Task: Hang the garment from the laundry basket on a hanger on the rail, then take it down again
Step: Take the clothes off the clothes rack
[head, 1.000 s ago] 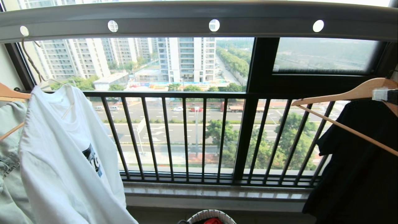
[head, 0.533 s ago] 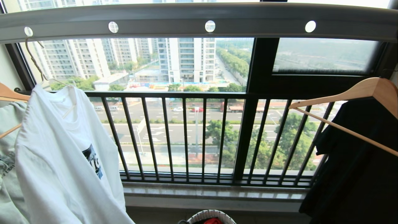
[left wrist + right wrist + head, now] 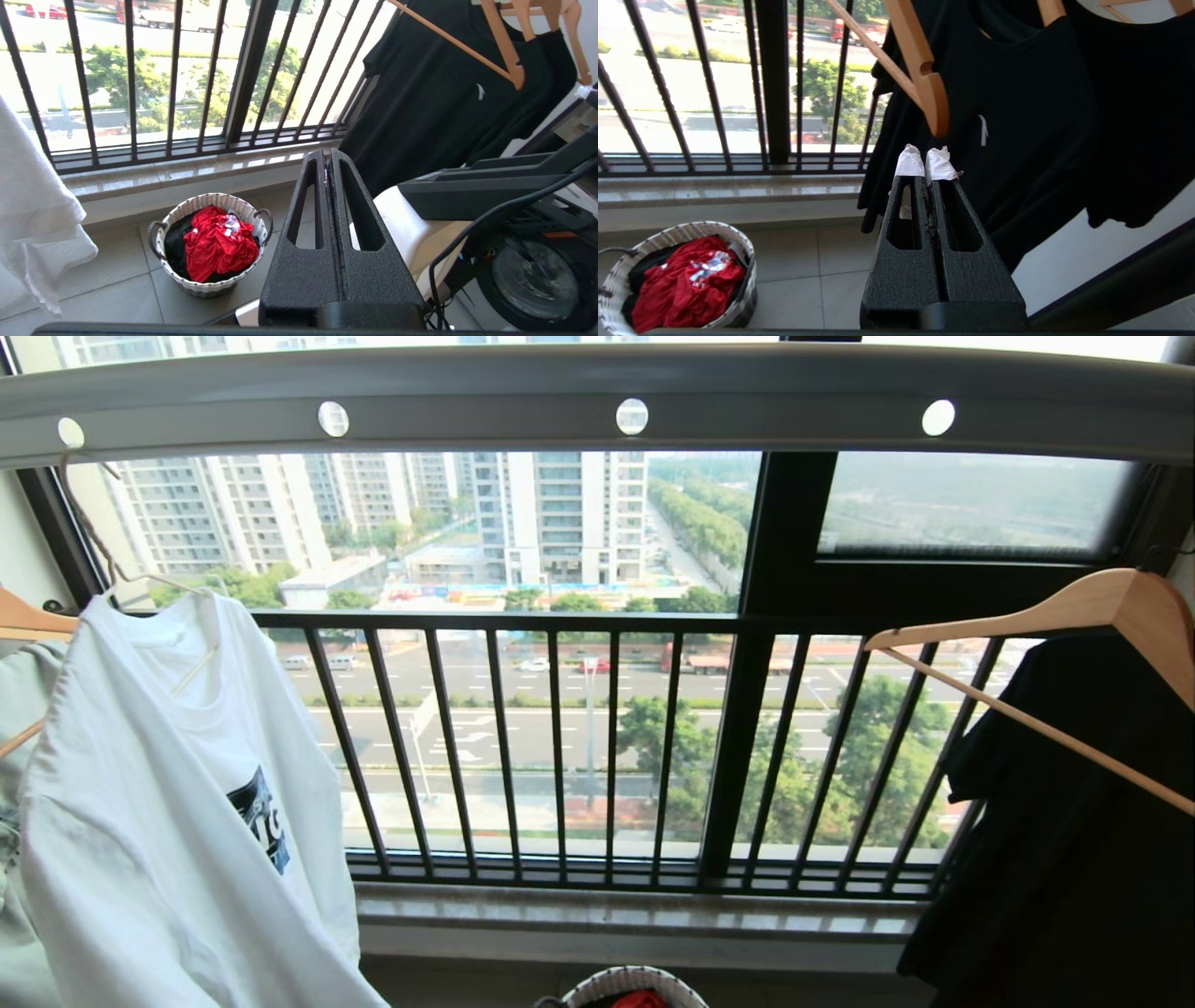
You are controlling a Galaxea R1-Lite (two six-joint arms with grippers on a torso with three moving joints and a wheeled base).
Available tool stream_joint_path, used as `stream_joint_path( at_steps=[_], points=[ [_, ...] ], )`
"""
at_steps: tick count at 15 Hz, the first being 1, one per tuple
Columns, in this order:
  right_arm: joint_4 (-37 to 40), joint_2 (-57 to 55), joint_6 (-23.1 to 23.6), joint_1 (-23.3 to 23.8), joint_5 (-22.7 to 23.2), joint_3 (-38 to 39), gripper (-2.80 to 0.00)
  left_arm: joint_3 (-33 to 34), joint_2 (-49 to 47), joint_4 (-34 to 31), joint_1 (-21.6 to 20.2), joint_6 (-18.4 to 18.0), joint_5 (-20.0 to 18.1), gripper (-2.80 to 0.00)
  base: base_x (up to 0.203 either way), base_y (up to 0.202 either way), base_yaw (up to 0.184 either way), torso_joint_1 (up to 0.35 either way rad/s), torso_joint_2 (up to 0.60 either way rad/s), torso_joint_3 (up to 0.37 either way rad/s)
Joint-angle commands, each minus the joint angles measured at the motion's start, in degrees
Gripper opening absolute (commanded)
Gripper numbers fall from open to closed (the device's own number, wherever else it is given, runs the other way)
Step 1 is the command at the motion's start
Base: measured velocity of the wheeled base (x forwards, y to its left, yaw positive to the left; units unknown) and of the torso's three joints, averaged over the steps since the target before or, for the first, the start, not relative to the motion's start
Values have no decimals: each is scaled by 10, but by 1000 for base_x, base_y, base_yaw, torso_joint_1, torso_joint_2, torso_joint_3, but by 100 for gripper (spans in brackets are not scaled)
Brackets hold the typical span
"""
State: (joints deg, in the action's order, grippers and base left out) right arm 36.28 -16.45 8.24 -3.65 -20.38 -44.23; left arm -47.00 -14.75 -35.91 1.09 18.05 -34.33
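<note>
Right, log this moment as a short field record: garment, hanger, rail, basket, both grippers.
garment: white T-shirt hangs on the wire hanger, at the left of the head view
hanger: wire hanger, long hook up at the rail's leftmost visible hole
rail: grey bar with round holes, across the top
basket: laundry basket on the tiled floor below the window, red garment inside
left gripper: jaws shut, empty, low and clear of the shirt
right gripper: jaws shut, empty, near the black shirt

The tiled floor (image 3: 117,298) bears the laundry basket (image 3: 205,289) below the sill.
</note>
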Motion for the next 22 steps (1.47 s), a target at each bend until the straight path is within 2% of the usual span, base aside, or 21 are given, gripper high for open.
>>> stream_joint_path(
  at_steps=[1, 3, 6, 8, 9, 13, 16, 20, 21, 22],
  points=[
    [-40, 98, 4, 19, 95, 130, -280, 20, 13, 8, 5, -2, 62, -280, 0, 0, 0, 0, 0, 0],
    [-126, 141, -2, 24, 150, 256, -280, 37, 15, 33, 5, -3, 119, -280, 0, 0, 0, 0, 0, 0],
    [-325, 157, -18, 27, 186, 422, -280, 49, 16, 62, 5, -20, 213, -280, 0, 0, 0, 0, 0, 0],
    [-346, 163, -23, 28, 206, 442, -280, 76, 31, 81, 3, -61, 290, -280, 0, 0, 0, 0, 0, 0],
    [-349, 164, -23, 29, 213, 439, -280, 90, 41, 87, 2, -85, 315, -280, 0, 0, 0, 0, 0, 0],
    [-350, 164, -24, 29, 218, 439, -280, 131, 87, 90, -3, -125, 324, -280, 0, 0, 0, 0, 0, 0],
    [-351, 164, -49, 29, 216, 439, -280, 230, 142, 111, -5, -213, 331, -280, 0, 0, 0, 0, 0, 0],
    [-357, 164, -56, 29, 214, 441, -280, 417, 146, 318, -6, -271, 354, -280, 0, 0, 0, 0, 0, 0],
    [-357, 164, -56, 29, 214, 441, -280, 455, 146, 385, -6, -282, 356, -280, 0, 0, 0, 0, 0, 0],
    [-357, 164, -56, 29, 214, 441, -280, 470, 146, 415, -6, -285, 357, -280, 0, 0, 0, 0, 0, 0]
  ],
)
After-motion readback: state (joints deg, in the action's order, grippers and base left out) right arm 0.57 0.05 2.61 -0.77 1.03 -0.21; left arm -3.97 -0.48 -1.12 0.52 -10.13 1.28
